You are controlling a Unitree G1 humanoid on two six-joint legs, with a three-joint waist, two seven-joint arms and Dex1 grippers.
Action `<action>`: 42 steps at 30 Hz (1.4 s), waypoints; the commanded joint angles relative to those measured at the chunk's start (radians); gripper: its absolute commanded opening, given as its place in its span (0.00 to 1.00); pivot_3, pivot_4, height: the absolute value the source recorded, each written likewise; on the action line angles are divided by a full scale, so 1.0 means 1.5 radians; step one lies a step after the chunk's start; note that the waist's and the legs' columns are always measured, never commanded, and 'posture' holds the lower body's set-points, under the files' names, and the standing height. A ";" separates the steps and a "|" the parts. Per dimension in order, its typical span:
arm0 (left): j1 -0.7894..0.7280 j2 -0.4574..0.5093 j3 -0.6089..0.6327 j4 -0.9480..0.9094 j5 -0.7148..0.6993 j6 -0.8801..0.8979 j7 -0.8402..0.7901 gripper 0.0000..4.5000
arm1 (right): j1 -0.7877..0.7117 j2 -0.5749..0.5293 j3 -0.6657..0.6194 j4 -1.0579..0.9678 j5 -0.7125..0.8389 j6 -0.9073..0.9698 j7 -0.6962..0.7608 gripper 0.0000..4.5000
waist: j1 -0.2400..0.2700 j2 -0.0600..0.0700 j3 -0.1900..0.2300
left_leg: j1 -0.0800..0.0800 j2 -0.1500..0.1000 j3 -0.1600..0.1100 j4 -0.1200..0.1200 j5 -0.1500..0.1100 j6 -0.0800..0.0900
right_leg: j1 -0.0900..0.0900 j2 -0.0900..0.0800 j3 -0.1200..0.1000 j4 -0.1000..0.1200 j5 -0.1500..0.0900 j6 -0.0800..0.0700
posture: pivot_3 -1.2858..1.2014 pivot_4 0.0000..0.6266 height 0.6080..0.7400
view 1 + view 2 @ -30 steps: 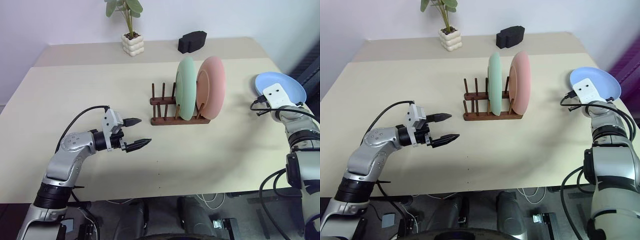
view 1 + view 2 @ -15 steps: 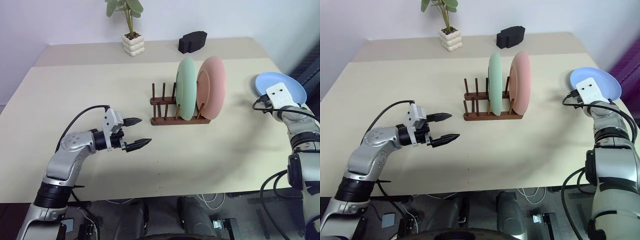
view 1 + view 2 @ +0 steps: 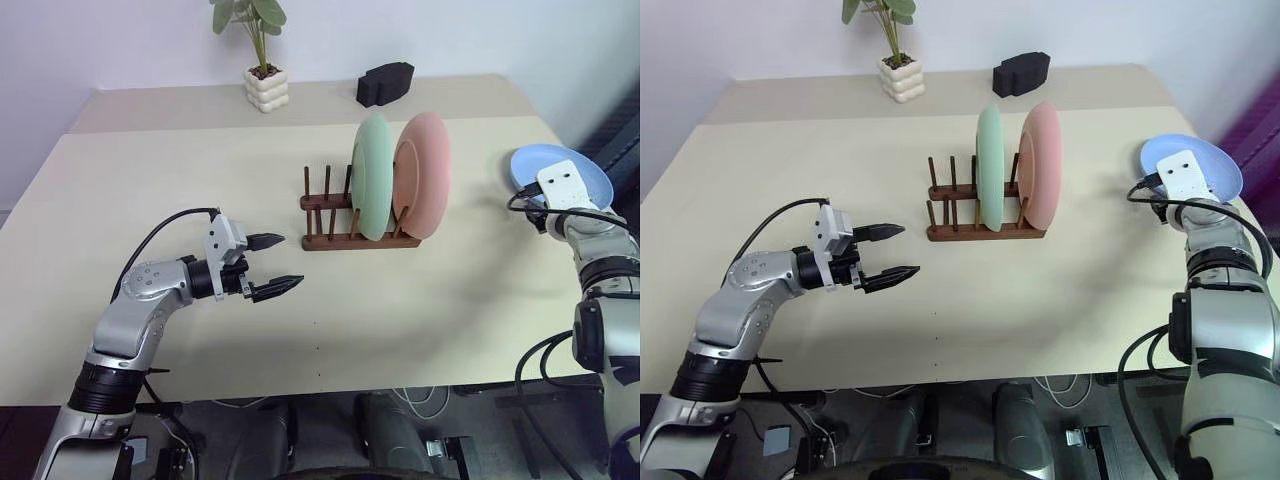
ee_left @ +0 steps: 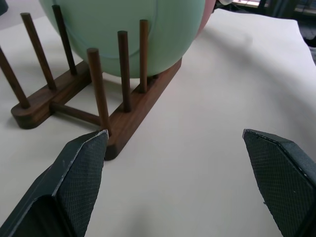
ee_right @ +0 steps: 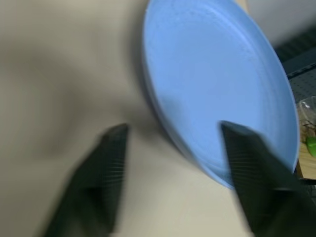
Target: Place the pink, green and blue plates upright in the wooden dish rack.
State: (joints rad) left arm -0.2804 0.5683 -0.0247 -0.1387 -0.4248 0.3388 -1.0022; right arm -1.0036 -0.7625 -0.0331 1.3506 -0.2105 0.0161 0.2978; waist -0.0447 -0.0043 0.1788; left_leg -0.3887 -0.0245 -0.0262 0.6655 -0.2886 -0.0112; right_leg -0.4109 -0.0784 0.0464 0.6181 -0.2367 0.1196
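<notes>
The mint green plate (image 3: 371, 175) and the pink plate (image 3: 425, 170) stand upright side by side in the wooden dish rack (image 3: 330, 215), at its right end. The blue plate (image 3: 525, 165) lies near the table's right edge. My right gripper (image 5: 173, 129) is open at that plate's near rim, one finger over the blue plate (image 5: 217, 84) and the other over the bare table beside it. My left gripper (image 3: 290, 260) hovers open and holds nothing, to the left front of the rack and pointing at its free pegs (image 4: 96, 84).
A potted plant (image 3: 262, 60) and a black blocky object (image 3: 385, 82) stand at the back of the table. The table's right edge (image 3: 590, 300) runs close by the blue plate. Open tabletop lies in front of the rack.
My right wrist has rolled a little and edged slightly further over the blue plate. The left arm, the rack and its two plates have not moved.
</notes>
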 commanded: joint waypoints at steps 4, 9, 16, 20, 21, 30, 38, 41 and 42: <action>0.015 0.007 0.013 -0.035 -0.009 -0.003 0.006 1.00 | -0.015 -0.001 -0.012 -0.003 0.004 -0.003 0.002 0.01 | 0.000 0.000 0.000 | 0.000 0.000 0.000 0.000 0.000 0.000 | 0.000 0.000 0.000 0.000 0.000 0.000 | 0.52 0.24 1.00; 0.017 0.008 0.014 -0.039 -0.009 -0.001 0.008 1.00 | -0.012 -0.004 -0.003 -0.010 -0.006 -0.026 0.002 0.01 | 0.000 0.000 0.000 | 0.000 0.000 0.000 0.000 0.000 0.000 | 0.000 0.000 0.000 0.000 0.000 0.000 | 0.52 0.24 1.00; 0.026 0.012 0.020 -0.050 -0.014 0.003 0.011 1.00 | 0.012 -0.030 -0.018 -0.034 0.016 -0.060 0.021 0.01 | 0.000 0.000 0.000 | 0.000 0.000 0.000 0.000 0.000 0.000 | 0.000 0.000 0.000 0.000 0.000 0.000 | 0.52 0.24 1.00; 0.022 0.013 0.017 -0.045 -0.014 0.003 0.008 1.00 | 0.046 -0.041 -0.037 -0.058 0.042 -0.067 0.058 0.20 | 0.001 0.000 0.000 | 0.000 0.000 0.000 0.000 0.000 0.000 | 0.000 0.000 0.000 0.000 0.000 0.000 | 0.52 0.24 1.00; 0.019 0.013 0.016 -0.042 -0.013 0.003 0.006 1.00 | 0.056 -0.044 -0.039 -0.066 0.045 -0.070 0.063 0.31 | 0.000 0.000 0.000 | 0.000 0.000 0.000 0.000 0.000 0.000 | 0.000 0.000 0.000 0.000 0.000 0.000 | 0.52 0.24 1.00; -0.005 0.008 0.004 -0.019 -0.009 0.001 -0.008 1.00 | 0.116 -0.053 -0.053 -0.120 0.070 -0.087 0.087 0.85 | -0.001 0.000 0.000 | 0.001 0.000 0.000 0.000 0.000 0.000 | 0.001 0.000 0.000 0.001 0.000 0.000 | 0.52 0.24 1.00; -0.011 0.005 0.001 -0.013 -0.007 -0.002 -0.010 1.00 | 0.121 -0.053 -0.054 -0.131 0.080 -0.092 0.092 0.85 | 0.000 0.000 0.000 | 0.001 0.000 0.000 0.000 0.000 0.000 | 0.001 0.000 0.000 0.001 0.000 0.000 | 0.52 0.24 1.00; -0.007 0.004 0.003 -0.015 -0.007 -0.003 -0.009 1.00 | 0.119 -0.056 -0.050 -0.134 0.078 -0.095 0.094 0.85 | 0.000 0.000 0.000 | 0.001 0.000 0.000 0.000 0.000 0.000 | 0.001 0.000 0.000 0.001 0.000 0.000 | 0.52 0.24 1.00; -0.006 0.004 0.004 -0.016 -0.007 -0.003 -0.009 1.00 | 0.119 -0.058 -0.049 -0.136 0.077 -0.097 0.097 0.85 | 0.000 0.000 0.000 | 0.001 0.000 0.000 0.000 0.000 0.000 | 0.001 0.000 0.000 0.001 0.000 0.000 | 0.52 0.24 1.00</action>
State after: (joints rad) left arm -0.2826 0.5760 -0.0255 -0.1463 -0.4257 0.3446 -1.0151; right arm -0.8161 -0.8124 -0.0968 1.1925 -0.1032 -0.1089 0.4400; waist -0.0449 -0.0042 0.1787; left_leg -0.3870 -0.0243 -0.0261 0.6658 -0.2885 -0.0114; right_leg -0.4097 -0.0782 0.0466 0.6192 -0.2367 0.1197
